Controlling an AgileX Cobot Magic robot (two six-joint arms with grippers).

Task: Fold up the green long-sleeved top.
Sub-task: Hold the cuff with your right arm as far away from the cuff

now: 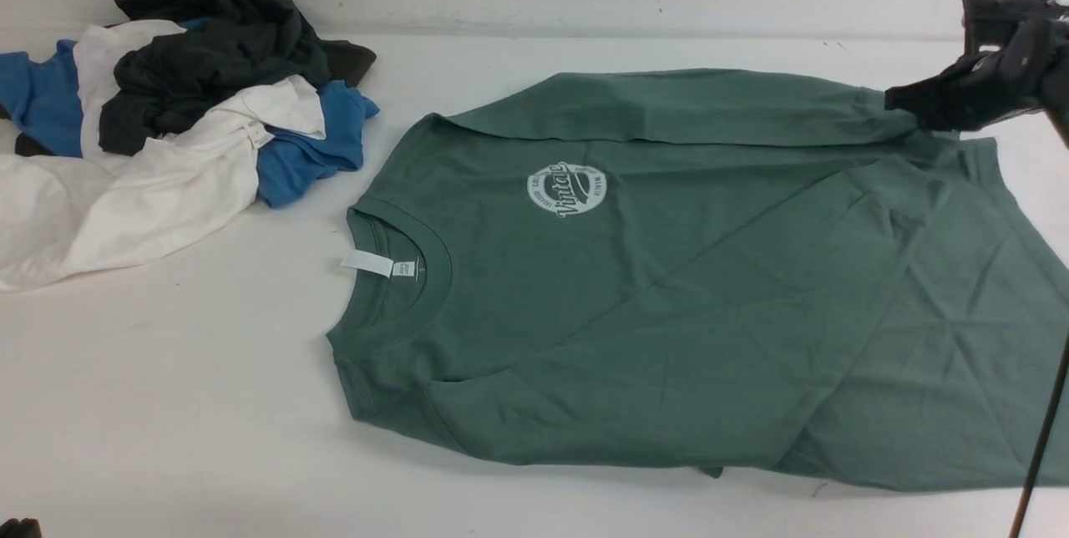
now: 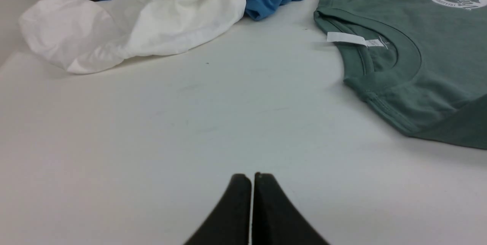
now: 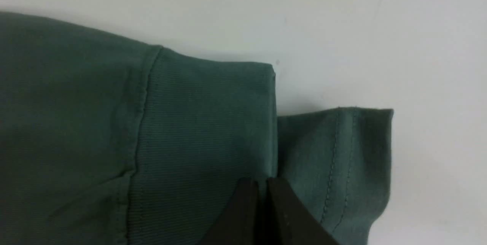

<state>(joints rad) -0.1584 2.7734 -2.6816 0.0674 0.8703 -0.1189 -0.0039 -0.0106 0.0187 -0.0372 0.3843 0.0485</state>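
Green long-sleeved top (image 1: 668, 304) flat on table (image 1: 209, 404) — right gripper (image 3: 263, 180) pinches sleeve cuff (image 3: 205, 123), likely to fold sleeve across body; left gripper (image 2: 252, 176) closed, empty, aside.

My right gripper (image 1: 902, 99) is a chunky black unit, blocky at the back and narrowing toward its tip, and a thin dark cable or rod (image 1: 1040, 438) slants along the edge of the front view below it. On the wrist cameras, the left gripper (image 2: 251, 178) shows as two matt black wedge-shaped fingers (image 2: 236, 214) with rounded tips. The right one's fingers (image 3: 243, 214) have the same taper but look slightly brownish.
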